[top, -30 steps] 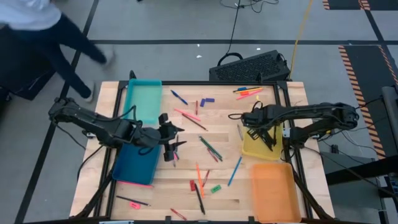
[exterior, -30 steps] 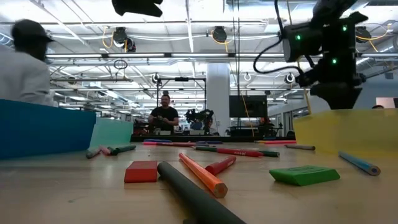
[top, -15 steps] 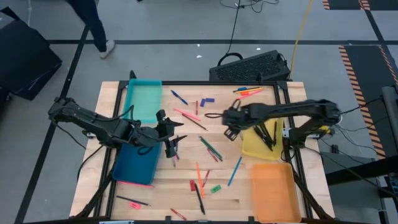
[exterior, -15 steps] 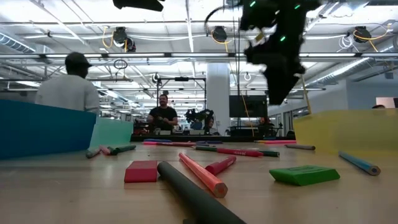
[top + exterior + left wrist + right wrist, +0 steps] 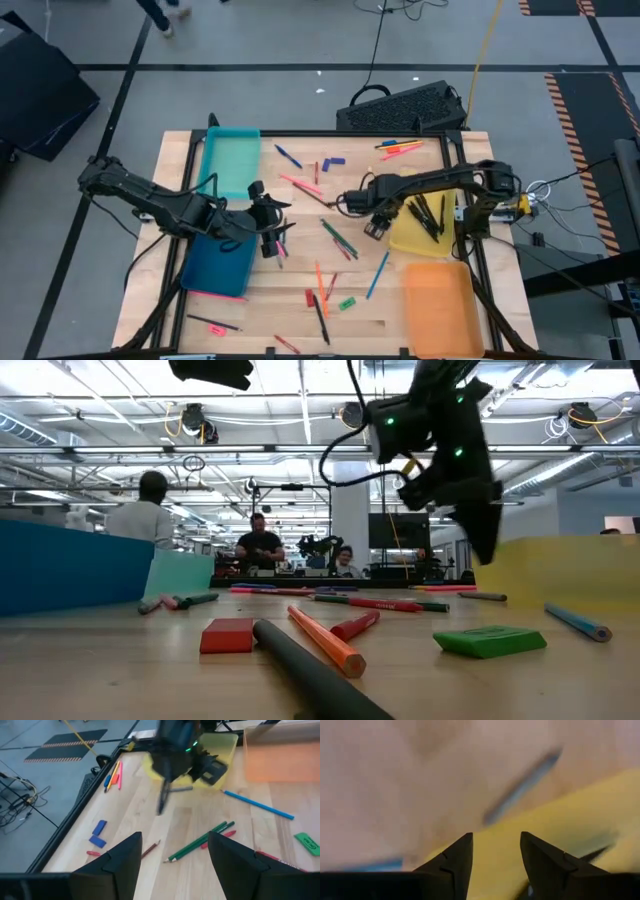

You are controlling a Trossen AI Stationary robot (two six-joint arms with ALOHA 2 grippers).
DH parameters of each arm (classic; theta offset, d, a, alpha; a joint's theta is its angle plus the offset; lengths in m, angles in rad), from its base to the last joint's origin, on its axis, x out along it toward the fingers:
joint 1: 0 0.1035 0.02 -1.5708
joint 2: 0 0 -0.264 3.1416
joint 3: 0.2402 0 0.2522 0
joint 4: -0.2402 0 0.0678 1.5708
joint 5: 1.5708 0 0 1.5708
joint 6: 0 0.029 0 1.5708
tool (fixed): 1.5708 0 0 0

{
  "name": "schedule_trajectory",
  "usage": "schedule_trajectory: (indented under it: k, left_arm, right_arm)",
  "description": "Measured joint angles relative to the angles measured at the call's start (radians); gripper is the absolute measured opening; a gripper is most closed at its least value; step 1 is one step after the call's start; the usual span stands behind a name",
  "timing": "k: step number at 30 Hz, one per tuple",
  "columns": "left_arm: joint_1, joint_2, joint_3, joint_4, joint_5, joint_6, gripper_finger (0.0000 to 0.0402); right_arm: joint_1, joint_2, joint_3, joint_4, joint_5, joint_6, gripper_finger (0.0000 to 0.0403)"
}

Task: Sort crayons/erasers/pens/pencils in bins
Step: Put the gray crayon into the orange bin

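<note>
Four bins stand on the table: teal (image 5: 232, 160), dark blue (image 5: 220, 262), yellow (image 5: 420, 232) with black pens (image 5: 430, 213) in it, and orange (image 5: 440, 305). Crayons (image 5: 320, 280), pencils (image 5: 338, 238) and pens lie loose in the middle, with blue erasers (image 5: 333, 161) at the far side. My left gripper (image 5: 275, 232) is open above the wood beside the dark blue bin. My right gripper (image 5: 376, 226) is open and empty at the yellow bin's left edge, over a grey pencil (image 5: 520, 785).
A red eraser (image 5: 227, 635), an orange crayon (image 5: 325, 640), a dark pen (image 5: 310, 675) and a green eraser (image 5: 490, 641) lie near the front edge. A blue pencil (image 5: 377, 275) lies left of the orange bin. Pink and orange pens (image 5: 400, 150) lie at the far right.
My right gripper has gone from above the yellow bin toward the table's left, out past that bin's left edge, and has turned and come down. My left arm has kept still. A person beyond the table's far left corner has walked off.
</note>
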Motion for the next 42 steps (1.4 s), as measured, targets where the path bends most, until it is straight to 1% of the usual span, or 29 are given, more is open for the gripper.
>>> schedule_trajectory:
  k: [3,4,7,10,14,20,26,28,33,36,39,42]
  left_arm:
    - [0.0,0.0,0.0,-0.005,0.0,-0.005,0.023]
    - [0.0,0.0,0.0,-0.006,-0.001,-0.005,0.023]
    - [0.0,0.0,0.0,-0.008,-0.005,-0.005,0.023]
    - [0.0,0.0,0.0,-0.011,-0.009,0.007,0.023]
    - [0.0,0.0,0.0,-0.015,-0.01,0.01,0.023]
    - [-0.012,0.0,0.0,-0.032,-0.017,0.005,0.023]
    - [-0.013,0.0,0.0,-0.035,-0.018,0.005,0.023]
    - [-0.013,0.0,0.0,-0.036,-0.018,0.006,0.023]
    - [-0.013,0.0,0.0,-0.039,-0.018,0.001,0.023]
    - [-0.013,0.0,-0.001,-0.042,-0.018,-0.007,0.023]
    - [-0.013,0.0,-0.001,-0.043,-0.018,-0.013,0.023]
    - [-0.013,0.0,-0.001,-0.043,-0.018,-0.016,0.023]
  right_arm:
    - [0.042,0.001,0.0,-0.114,-0.082,0.016,0.0155]
    - [0.055,0.001,0.0,-0.142,-0.094,0.021,0.0155]
    - [0.082,-0.001,0.002,-0.159,-0.083,0.038,0.0155]
    - [0.088,-0.009,-0.001,-0.084,-0.035,0.056,0.0155]
    - [0.05,-0.007,-0.001,0.073,0.016,0.055,0.0155]
    - [-0.066,-0.007,-0.001,0.197,0.071,0.049,0.0155]
    - [-0.145,0.045,-0.001,0.188,0.07,-0.012,0.0155]
    - [-0.158,0.071,-0.001,0.181,0.049,-0.034,0.0155]
    - [-0.183,0.123,-0.001,0.145,0.034,-0.071,0.0155]
    - [-0.194,0.152,0.0,0.127,-0.009,-0.09,0.0155]
    - [-0.195,0.171,0.004,0.129,-0.011,-0.105,0.0154]
    - [-0.194,0.182,0.003,0.145,-0.036,-0.116,0.0143]
